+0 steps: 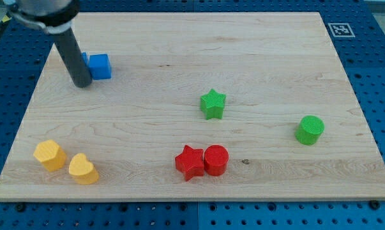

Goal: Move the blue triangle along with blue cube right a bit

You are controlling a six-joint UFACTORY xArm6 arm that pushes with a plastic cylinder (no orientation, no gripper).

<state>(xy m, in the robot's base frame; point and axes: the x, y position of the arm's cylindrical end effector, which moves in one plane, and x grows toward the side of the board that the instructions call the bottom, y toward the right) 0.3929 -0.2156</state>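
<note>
The blue cube (100,66) sits near the board's upper left. A second blue block, likely the blue triangle (85,60), shows only as a sliver just left of the cube, mostly hidden behind my dark rod. My tip (82,83) rests on the board just left of and slightly below the blue cube, touching or nearly touching the blue blocks.
A green star (212,103) lies at the centre right, a green cylinder (309,130) at the right. A red star (190,162) and a red cylinder (216,160) touch at the bottom centre. Two yellow blocks (50,154) (82,169) lie at the bottom left. The wooden board (179,38) sits on a blue pegboard.
</note>
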